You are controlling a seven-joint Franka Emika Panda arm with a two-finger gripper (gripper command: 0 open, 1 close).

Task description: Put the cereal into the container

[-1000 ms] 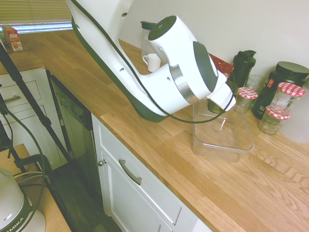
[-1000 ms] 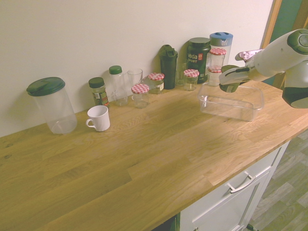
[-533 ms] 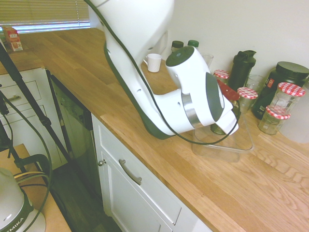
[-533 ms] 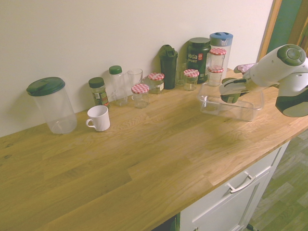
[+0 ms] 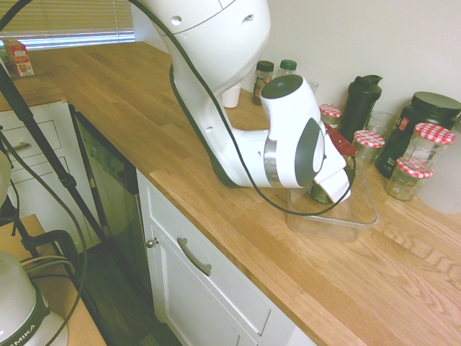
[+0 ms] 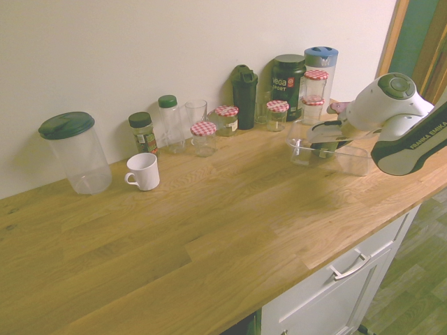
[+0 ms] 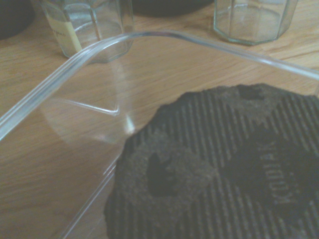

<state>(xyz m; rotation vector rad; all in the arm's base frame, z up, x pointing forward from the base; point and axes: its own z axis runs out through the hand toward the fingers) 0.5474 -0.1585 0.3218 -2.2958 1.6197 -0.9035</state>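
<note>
My gripper (image 6: 324,142) reaches down inside the container (image 6: 353,162), a clear rectangular tub at the right end of the wooden counter. It is shut on the cereal (image 6: 323,147), a small jar with a dark top that sits low between the tub's walls. From the other side the white wrist hides part of the tub (image 5: 360,215); only a greenish sliver of the cereal (image 5: 320,193) shows under the gripper (image 5: 325,189). The wrist view is filled by the jar's dark ribbed lid (image 7: 219,174), with the tub's clear rim (image 7: 75,64) curving around it.
Behind the tub, along the wall, stand jars with red-checked lids (image 6: 277,114), a black shaker (image 6: 244,87), a dark Vega tub (image 6: 288,77) and a blue-capped jar (image 6: 320,59). Further left are spice jars (image 6: 142,131), a white cup (image 6: 143,171) and a green-lidded canister (image 6: 77,153).
The arm has come down with the cereal: a second ago the jar hung above the tub's rim, now it is low inside the tub. The gripper stayed shut.
</note>
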